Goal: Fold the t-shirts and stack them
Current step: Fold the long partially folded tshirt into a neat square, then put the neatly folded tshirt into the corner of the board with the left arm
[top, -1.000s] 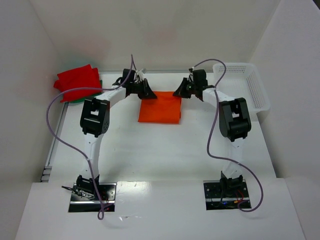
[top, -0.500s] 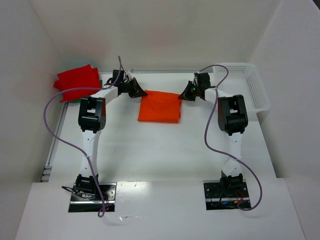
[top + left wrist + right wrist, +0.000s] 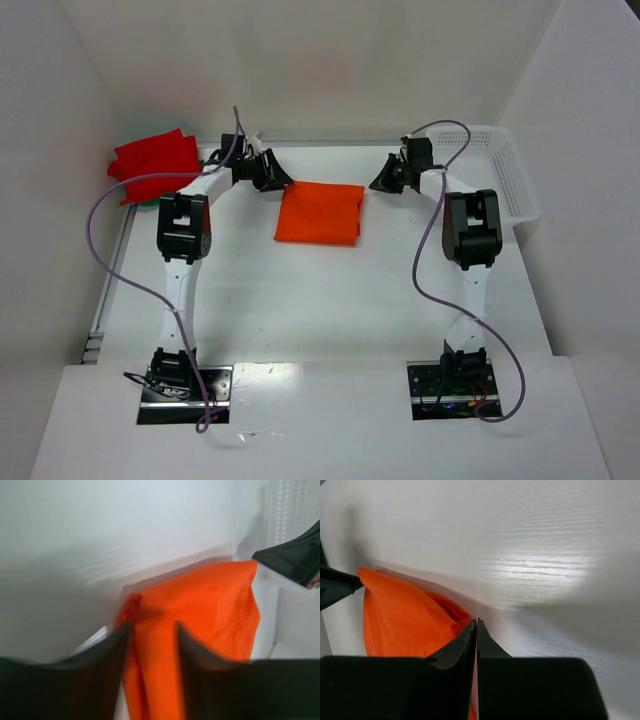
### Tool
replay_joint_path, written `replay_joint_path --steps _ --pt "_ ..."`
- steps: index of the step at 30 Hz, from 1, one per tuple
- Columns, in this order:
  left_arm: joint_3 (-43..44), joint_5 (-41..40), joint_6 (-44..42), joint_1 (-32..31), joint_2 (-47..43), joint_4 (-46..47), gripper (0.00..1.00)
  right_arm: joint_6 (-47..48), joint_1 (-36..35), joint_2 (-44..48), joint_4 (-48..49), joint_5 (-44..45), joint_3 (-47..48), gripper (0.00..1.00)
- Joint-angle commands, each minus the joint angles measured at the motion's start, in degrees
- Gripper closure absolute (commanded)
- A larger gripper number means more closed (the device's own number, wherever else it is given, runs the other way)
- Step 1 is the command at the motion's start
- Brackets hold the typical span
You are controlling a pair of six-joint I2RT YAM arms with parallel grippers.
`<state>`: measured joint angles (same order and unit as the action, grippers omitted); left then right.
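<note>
The bright orange t-shirt lies folded into a flat rectangle at the back middle of the table. My left gripper is at its far left corner, and in the left wrist view its jaws stand open, with orange cloth showing in the gap and beyond. My right gripper hangs just right of the far right corner, apart from the cloth. The right wrist view shows it shut, the orange t-shirt to its left. Folded red t-shirts sit at the back left over a sliver of dark green.
A white perforated basket stands at the back right beside the right arm. White walls close in the table at the back and on both sides. Purple cables loop from both arms.
Both grippers had the orange shirt's far edge stretched between them. The left jaws have opened, the right gripper has drawn off to the right, and the shirt now lies flat.
</note>
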<state>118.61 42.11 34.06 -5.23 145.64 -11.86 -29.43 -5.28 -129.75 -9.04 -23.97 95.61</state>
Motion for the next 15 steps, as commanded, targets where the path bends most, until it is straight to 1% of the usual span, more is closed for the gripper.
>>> replay_joint_path --steps 1,2,5,6,7,8,10,11,12,13,14,15 --pt "-4.05 -0.71 -4.88 2.15 -10.78 -1.41 0.40 2.01 -0.43 9.06 -0.01 1.90 -1.29 0.92" --pt "-5.91 -0.71 -6.10 2.16 -12.73 -0.72 0.32 2.01 -0.43 12.65 1.46 1.91 -2.44 0.92" --pt "-11.54 -0.71 -8.74 3.39 -19.24 -0.19 0.14 2.01 -0.43 18.46 2.62 0.16 -6.75 0.89" --pt "-15.12 0.94 -9.62 3.39 -20.48 -0.18 0.11 2.01 -0.43 19.35 2.62 -0.72 -8.23 0.85" --pt "-16.64 1.74 -10.50 3.39 -22.14 -0.18 0.09 2.01 -0.43 19.89 2.62 -1.51 -8.25 0.81" --pt "-17.78 2.45 -11.47 3.39 -22.16 -2.10 0.08 3.05 -1.13 19.89 1.93 -2.04 -8.77 0.78" --pt "-20.94 3.07 -13.06 3.39 -22.16 -3.95 0.06 5.60 -2.45 20.42 -0.53 -2.05 -8.78 0.77" --pt "-22.44 3.07 -13.84 3.39 -22.16 -3.96 0.04 6.22 -3.85 19.63 -1.33 -1.53 -8.08 0.80" --pt "-24.02 3.07 -13.85 3.39 -22.16 -3.96 0.02 6.84 -4.47 18.67 -1.94 -1.52 -8.07 0.86" --pt "-25.69 3.07 -13.85 3.39 -22.16 -3.09 0.00 6.84 -5.09 18.14 -2.56 -0.65 -7.55 0.88" --pt "-28.58 3.07 -13.33 3.39 -22.16 -1.52 0.00 6.84 -6.31 17.61 -2.56 -0.12 -7.55 0.89" --pt "-29.65 1.85 -12.71 2.78 -22.16 -0.81 0.00 6.84 -6.93 16.91 -3.35 1.45 -7.02 0.90"
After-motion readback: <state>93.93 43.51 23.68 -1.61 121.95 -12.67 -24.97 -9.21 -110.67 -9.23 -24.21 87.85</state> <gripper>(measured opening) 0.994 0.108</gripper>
